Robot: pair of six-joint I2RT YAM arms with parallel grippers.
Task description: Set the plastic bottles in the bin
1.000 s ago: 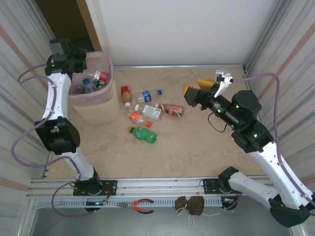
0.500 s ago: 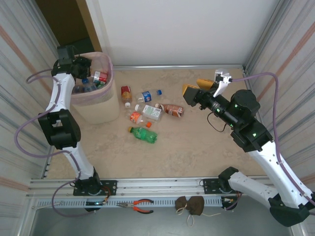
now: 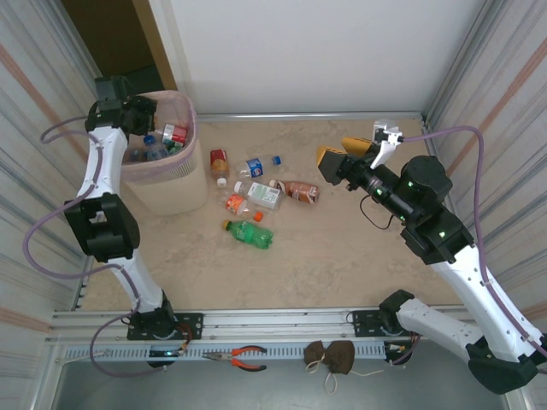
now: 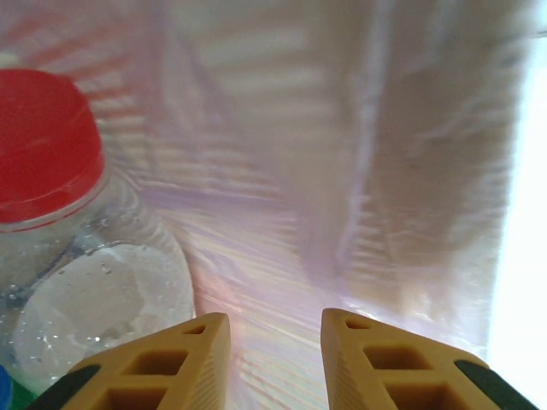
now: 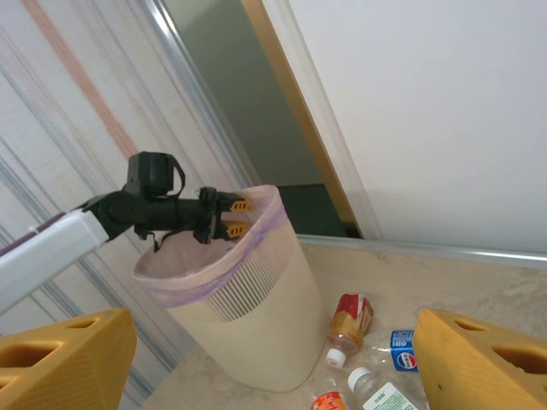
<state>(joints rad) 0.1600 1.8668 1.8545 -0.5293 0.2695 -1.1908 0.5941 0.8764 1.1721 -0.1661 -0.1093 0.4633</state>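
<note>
The pale-pink bin (image 3: 167, 193) stands at the far left and holds several plastic bottles (image 3: 157, 146). My left gripper (image 3: 144, 115) reaches over its rim, open and empty. In the left wrist view that gripper (image 4: 273, 323) points at the pink liner (image 4: 342, 154), with a clear red-capped bottle (image 4: 51, 145) to its left. On the floor lie a red-labelled bottle (image 3: 220, 161), a blue-labelled one (image 3: 255, 166), a clear white-labelled one (image 3: 260, 195), a brown one (image 3: 298, 191), an orange one (image 3: 235, 204) and a green one (image 3: 250, 233). My right gripper (image 3: 344, 152) hangs open above the floor to their right.
Corrugated walls close in on both sides, and a dark doorway (image 3: 120, 43) opens behind the bin. Red-handled pliers (image 3: 245, 357) and a brown pouch (image 3: 332, 357) lie beyond the metal rail (image 3: 273, 323) at the near edge. Bare floor stretches between the bottles and the right arm.
My left gripper has shifted slightly over the bin's mouth. The right arm and the bottles on the floor have not moved.
</note>
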